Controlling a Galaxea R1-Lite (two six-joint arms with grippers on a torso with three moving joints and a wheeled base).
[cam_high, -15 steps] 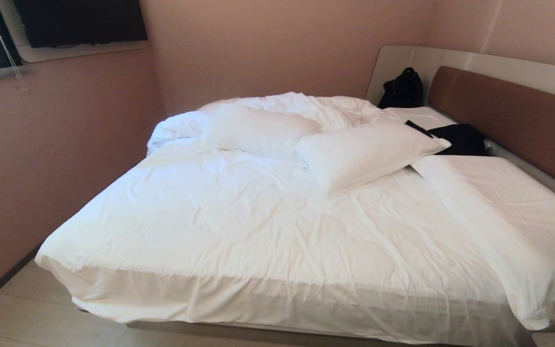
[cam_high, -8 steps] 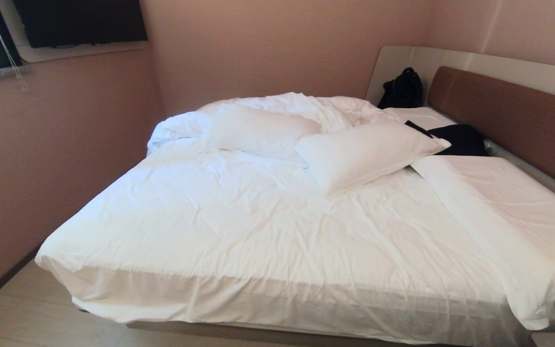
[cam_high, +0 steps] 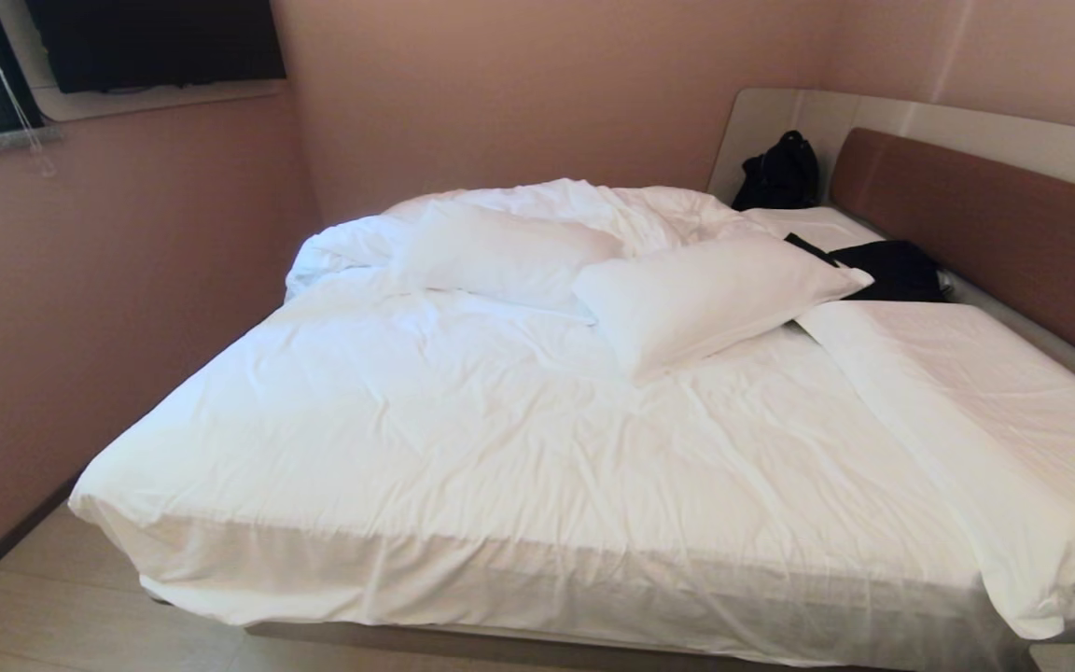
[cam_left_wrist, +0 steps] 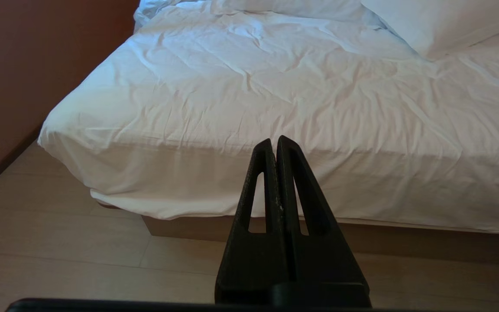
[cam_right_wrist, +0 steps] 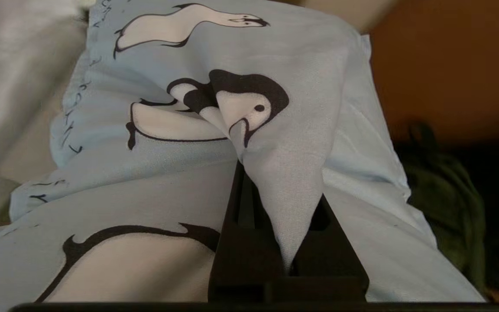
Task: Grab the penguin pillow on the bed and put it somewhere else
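Right fingers (cam_right_wrist: 275, 208) pinching one penguin pillow (cam_right_wrist: 215, 143); left fingers (cam_left_wrist: 275, 145) together; two white pillows (cam_high: 701, 294).

Glowing soft and warm, with no harsh shadows anywhere.

Washing nearly to blank white across the bed (cam_high: 537, 448) in the head view; bowing slightly toward the frame edges. Smearing into motion blur at nine and three o'clock in the right wrist view, sinking into murk at four o'clock, keeping the penguin pillow (cam_right_wrist: 275, 130) sharp well beyond the pinched fold.
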